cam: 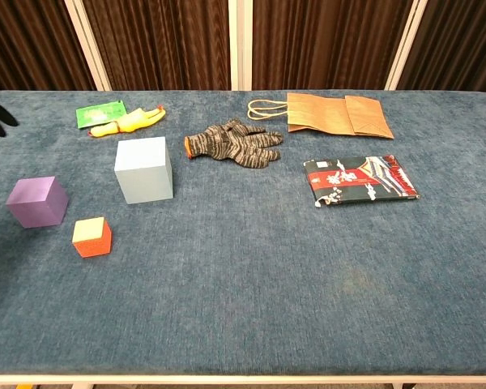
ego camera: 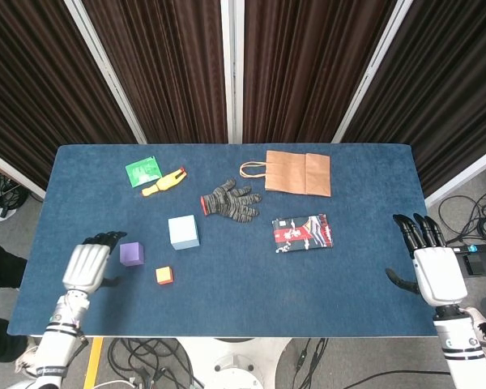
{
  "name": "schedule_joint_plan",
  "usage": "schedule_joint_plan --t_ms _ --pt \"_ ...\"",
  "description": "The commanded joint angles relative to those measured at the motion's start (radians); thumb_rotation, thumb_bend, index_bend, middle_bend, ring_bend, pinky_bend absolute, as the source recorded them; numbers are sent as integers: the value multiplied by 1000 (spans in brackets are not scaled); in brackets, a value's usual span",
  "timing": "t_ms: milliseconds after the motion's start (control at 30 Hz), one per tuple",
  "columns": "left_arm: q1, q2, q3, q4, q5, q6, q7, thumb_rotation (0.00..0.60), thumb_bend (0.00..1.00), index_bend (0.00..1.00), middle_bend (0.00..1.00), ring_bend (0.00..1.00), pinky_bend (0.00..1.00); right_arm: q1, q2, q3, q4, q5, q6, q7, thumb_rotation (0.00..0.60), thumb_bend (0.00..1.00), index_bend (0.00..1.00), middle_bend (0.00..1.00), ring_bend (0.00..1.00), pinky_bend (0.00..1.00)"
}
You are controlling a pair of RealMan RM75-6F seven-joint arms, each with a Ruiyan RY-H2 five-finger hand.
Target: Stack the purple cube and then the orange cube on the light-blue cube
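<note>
The left hand [ego camera: 87, 263] hovers palm-down, fingers spread and empty, just left of the purple cube [ego camera: 131, 254]. The small orange cube [ego camera: 164, 275] sits near it, the light-blue cube [ego camera: 183, 232] just beyond. At the table's [ego camera: 251, 296] right edge, the right hand [ego camera: 434, 271] hovers flat, fingers apart, holding nothing.

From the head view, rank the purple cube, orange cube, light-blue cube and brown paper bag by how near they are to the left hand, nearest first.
1. Purple cube, just right of the left hand.
2. Orange cube, further right, nearer the front edge.
3. Light-blue cube, beyond both, toward the table's middle.
4. Brown paper bag, far side, right of centre.
</note>
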Motion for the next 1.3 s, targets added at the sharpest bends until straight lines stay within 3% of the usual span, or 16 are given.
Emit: schedule_joint_plan --t_ms 33,400,933,1300 --pt "-17 -38 -15 -4 -25 12 32 600 149 265 340 259 331 0 1 0 1 3 -3 0 600 106 0 98 0 0" --pt "-52 -158 -14 146 -73 11 78 600 148 265 342 259 331 0 7 6 1 8 -4 18 600 106 0 98 0 0" --pt "-85 -209 -23 293 -152 -64 42 600 153 265 386 259 330 8 6 11 4 25 -24 11 600 106 0 98 0 0" --pt "-104 -252 -37 360 -157 -72 8 600 188 286 526 262 333 8 8 14 6 32 -24 17 600 106 0 98 0 0"
